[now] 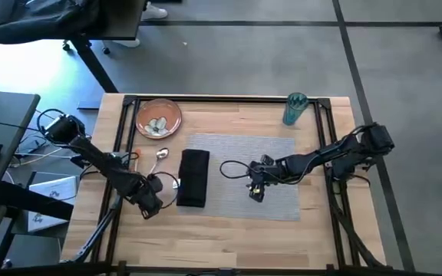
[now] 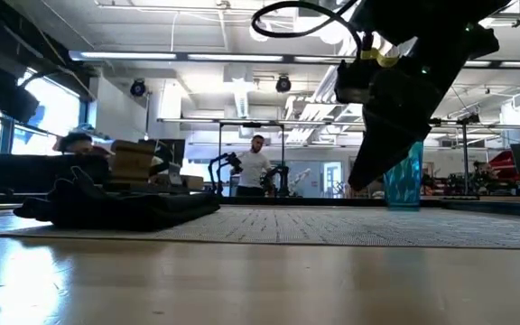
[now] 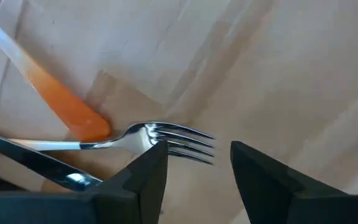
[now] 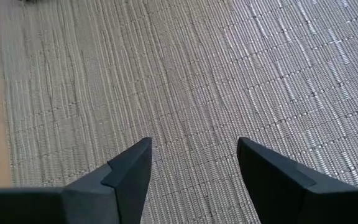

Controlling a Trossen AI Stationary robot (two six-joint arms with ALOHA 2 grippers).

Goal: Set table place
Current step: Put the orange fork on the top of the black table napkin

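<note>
Here fork (image 3: 166, 140) handle hidden – left gripper (image 3: 197, 168) open above.

In the left wrist view we see the tines and shaft of the fork (image 3: 166, 140); its handle runs off the picture's edge. What lies on the plate (image 1: 158, 119) is too small for us to tell. Beside the napkin (image 1: 193, 177), the left pincer (image 1: 153, 201) hides the cutlery beneath it.

No text, label or number can be read — nothing legible anywhere.
</note>
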